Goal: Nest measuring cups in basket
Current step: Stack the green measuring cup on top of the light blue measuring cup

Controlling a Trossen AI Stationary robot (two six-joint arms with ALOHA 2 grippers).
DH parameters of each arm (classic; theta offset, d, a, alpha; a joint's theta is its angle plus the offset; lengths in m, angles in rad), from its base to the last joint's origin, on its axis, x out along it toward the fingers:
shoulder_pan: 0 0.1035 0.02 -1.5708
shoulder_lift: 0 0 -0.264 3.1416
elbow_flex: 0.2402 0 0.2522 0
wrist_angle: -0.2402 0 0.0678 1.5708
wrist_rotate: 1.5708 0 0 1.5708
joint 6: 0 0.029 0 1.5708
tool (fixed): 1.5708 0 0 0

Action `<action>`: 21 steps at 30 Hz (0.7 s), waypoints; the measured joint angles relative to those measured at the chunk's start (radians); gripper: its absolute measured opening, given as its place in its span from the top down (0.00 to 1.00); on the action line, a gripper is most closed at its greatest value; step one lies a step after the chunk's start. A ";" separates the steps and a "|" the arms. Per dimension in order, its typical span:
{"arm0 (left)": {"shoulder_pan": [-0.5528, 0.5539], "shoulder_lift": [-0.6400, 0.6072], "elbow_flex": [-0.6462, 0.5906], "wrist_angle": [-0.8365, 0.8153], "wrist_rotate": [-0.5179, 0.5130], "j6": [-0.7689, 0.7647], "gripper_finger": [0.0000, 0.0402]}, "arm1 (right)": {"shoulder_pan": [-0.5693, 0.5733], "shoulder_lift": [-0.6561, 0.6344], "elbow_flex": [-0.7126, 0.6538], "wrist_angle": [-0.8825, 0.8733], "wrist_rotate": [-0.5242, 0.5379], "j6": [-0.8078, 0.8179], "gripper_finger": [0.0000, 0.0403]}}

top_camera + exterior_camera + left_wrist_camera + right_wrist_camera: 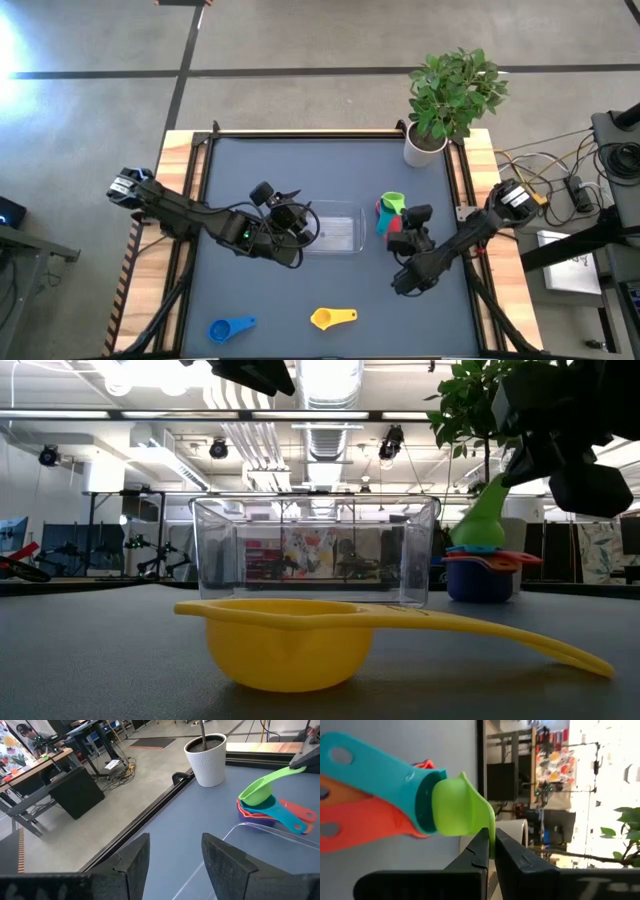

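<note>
1. Right of the basket (331, 232), my right gripper (490, 851) pinches the green cup (462, 810) by its handle; the bowl tilts into the stack of cups (390, 218) on the table.
2. Stack lies just outside the basket's right end; my right arm is much the nearer.
3. Green handle runs from the bowl back toward my fingers.
4. Left gripper (172, 862) hangs spread, holding nothing, over the basket's left end.
5. Yellow cup (332, 318) and blue cup (230, 328) sit apart near the front edge.
</note>
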 joint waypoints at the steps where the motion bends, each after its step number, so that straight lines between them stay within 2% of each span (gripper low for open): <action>1: 0.000 0.000 0.000 0.000 0.000 -0.002 0.60 | 0.000 -0.001 0.000 0.000 -0.012 0.001 0.97; 8: 0.000 0.000 0.000 0.003 0.000 -0.004 0.60 | 0.011 -0.012 0.000 0.080 -0.065 -0.031 0.85; 14: 0.000 0.000 0.000 0.004 0.012 -0.006 0.60 | 0.022 -0.021 0.000 0.181 -0.122 -0.110 0.66; 21: 0.000 0.000 0.000 0.005 0.025 -0.007 0.60 | 0.031 -0.031 0.049 0.220 -0.221 -0.107 0.45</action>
